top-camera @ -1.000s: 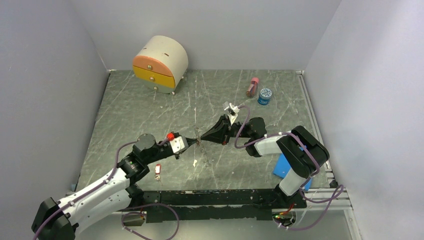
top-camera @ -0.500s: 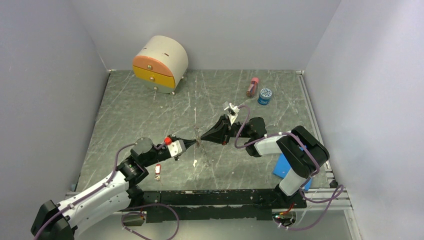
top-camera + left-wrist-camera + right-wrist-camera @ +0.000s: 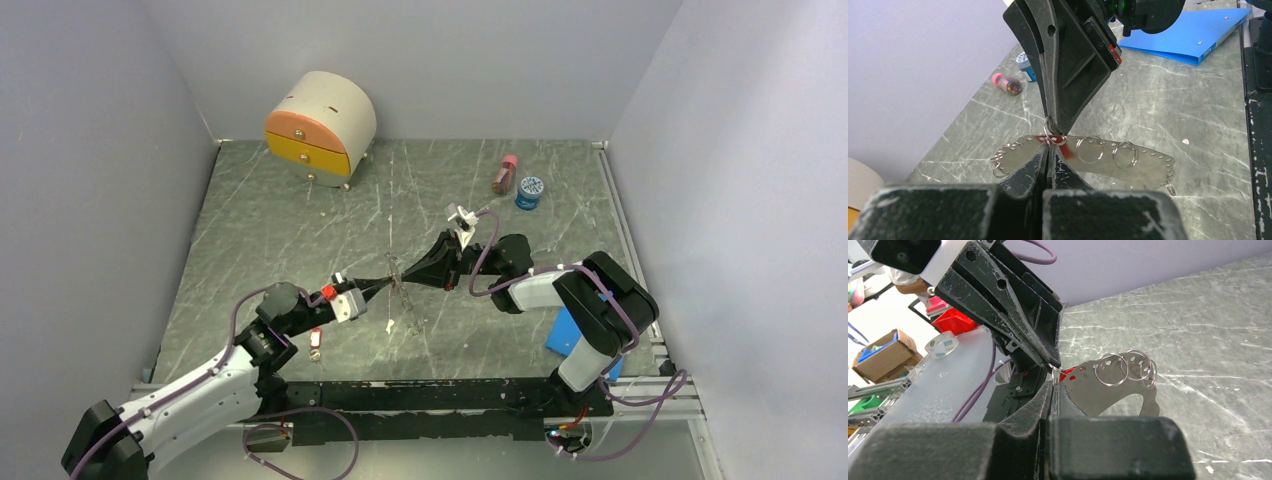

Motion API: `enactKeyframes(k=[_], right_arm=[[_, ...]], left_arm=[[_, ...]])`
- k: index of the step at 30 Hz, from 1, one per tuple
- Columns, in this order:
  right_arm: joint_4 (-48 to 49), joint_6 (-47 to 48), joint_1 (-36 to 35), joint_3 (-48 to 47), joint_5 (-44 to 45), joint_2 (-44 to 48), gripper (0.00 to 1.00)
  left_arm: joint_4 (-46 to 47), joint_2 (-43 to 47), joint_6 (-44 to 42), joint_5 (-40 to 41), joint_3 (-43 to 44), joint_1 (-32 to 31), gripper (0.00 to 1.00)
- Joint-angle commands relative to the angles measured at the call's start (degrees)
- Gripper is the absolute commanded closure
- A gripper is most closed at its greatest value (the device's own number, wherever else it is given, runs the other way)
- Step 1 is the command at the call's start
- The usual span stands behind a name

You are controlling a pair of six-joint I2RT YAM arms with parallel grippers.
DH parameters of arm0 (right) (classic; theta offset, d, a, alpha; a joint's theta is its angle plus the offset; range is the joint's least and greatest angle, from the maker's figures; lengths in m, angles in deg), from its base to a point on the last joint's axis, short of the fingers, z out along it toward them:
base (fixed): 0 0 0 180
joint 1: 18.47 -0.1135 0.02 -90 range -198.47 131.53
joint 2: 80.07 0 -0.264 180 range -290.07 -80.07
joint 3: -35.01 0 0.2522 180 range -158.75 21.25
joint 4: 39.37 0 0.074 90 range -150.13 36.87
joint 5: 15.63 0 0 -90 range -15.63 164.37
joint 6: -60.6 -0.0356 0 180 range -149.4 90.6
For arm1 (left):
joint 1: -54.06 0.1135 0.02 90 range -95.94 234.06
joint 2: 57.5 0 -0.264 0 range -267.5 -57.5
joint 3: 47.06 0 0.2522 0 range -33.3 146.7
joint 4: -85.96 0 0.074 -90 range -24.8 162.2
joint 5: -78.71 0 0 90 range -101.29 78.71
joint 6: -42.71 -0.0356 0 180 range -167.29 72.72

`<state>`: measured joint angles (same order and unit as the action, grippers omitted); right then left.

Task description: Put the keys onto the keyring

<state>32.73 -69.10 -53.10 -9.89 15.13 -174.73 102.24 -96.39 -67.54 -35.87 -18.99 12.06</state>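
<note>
The keyring (image 3: 1143,162) is a flat shiny metal plate with holes along its edge and several small split rings on it; it hangs in mid-air between the two arms (image 3: 405,300). My right gripper (image 3: 1052,385) is shut on a small ring at the plate's edge. My left gripper (image 3: 1048,147) is shut, with its tips against the plate. A key's red tag (image 3: 1066,372) shows at those tips, behind the plate. Another of the keys (image 3: 316,342), with a red tag and white label, lies on the table beside the left arm.
A rounded drawer box (image 3: 320,128) stands at the back left. A pink bottle (image 3: 504,174) and a blue-lidded jar (image 3: 529,192) are at the back right. A blue folder (image 3: 565,330) lies by the right arm's base. A small white scrap (image 3: 389,325) lies under the keyring.
My left wrist has dropped back toward the near left while its fingertips stay at the keyring. The right arm has not moved, but the plate has swung a little.
</note>
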Motion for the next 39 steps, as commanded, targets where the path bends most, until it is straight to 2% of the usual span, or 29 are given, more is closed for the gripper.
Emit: enactKeyframes(k=[1,39], right_arm=[[12.31,-0.81,0.06,-2.02,-0.87,2.08,1.00],[12.31,0.02,-0.11,-2.39,-2.53,3.07,1.00]], left_arm=[[5.23,-1.03,-1.68,-0.87,0.63,-0.21,0.98],[5.51,-3.38,-0.73,-3.77,-0.31,-0.24,0.98]])
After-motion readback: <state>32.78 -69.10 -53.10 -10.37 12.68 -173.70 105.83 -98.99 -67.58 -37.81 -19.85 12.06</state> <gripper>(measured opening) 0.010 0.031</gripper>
